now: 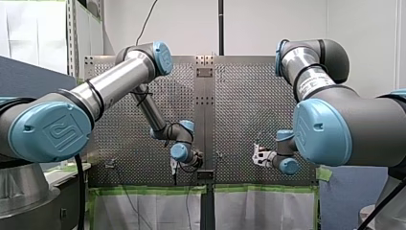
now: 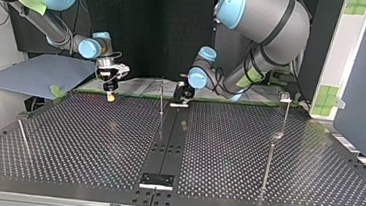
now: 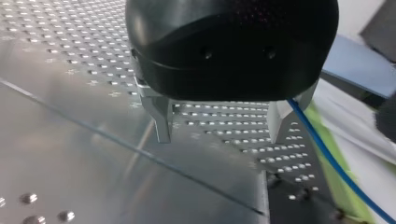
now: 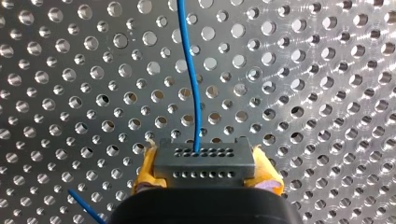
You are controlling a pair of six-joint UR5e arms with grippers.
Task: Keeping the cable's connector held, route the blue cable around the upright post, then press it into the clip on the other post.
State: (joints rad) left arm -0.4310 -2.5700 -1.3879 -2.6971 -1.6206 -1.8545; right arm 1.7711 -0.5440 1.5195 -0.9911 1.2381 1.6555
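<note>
- Clamped in my right gripper [image 4: 204, 169], between yellow pads [image 4: 145, 170]: the grey connector [image 4: 204, 156], low over the perforated table [image 4: 303, 93].
- From the connector's face, the blue cable [image 4: 192, 93], leading ahead across the table; also seen just beside one finger of my left gripper [image 3: 219, 128], outside its gap.
- My left gripper: fingers spread wide, nothing held, near the thin upright post [image 2: 162, 98].
- Step, as judged: start of routing, cable not yet around the post.
- Next, probably: firm clamp on the connector, cable led around the post without snagging.
</note>
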